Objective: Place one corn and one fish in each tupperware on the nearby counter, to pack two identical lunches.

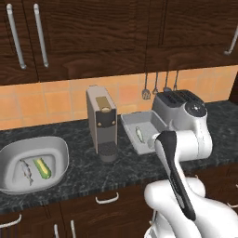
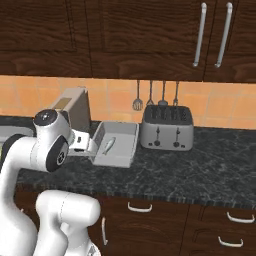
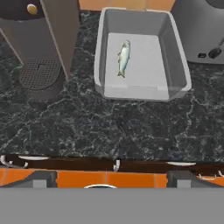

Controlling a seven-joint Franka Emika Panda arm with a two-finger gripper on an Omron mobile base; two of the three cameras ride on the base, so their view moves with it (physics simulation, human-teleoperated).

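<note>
At the left of the counter (image 1: 121, 169) the wide oval tupperware (image 1: 59, 148) holds one fish (image 1: 25, 171) and one corn (image 1: 42, 168) side by side. The smaller rectangular tupperware (image 1: 131, 122) stands between the coffee machine and the toaster with a single slim silvery fish (image 1: 139, 133) lying in it. The hand view shows this container (image 3: 175, 48) and its fish (image 3: 124, 58) from above. My gripper (image 3: 112, 178) is open and empty, hovering over the floor in front of the counter, well short of the rectangular container. In the right base view the gripper (image 2: 89, 145) sits at that container's left side (image 2: 100, 135).
A boxy grey coffee machine (image 1: 101, 123) stands left of the rectangular container, and a silver toaster (image 2: 166, 127) stands to its right. Kitchen utensils (image 2: 150, 97) hang on the orange tiled wall. Dark wall cabinets hang above. Bare counter (image 2: 200, 165) stretches to the right of the toaster.
</note>
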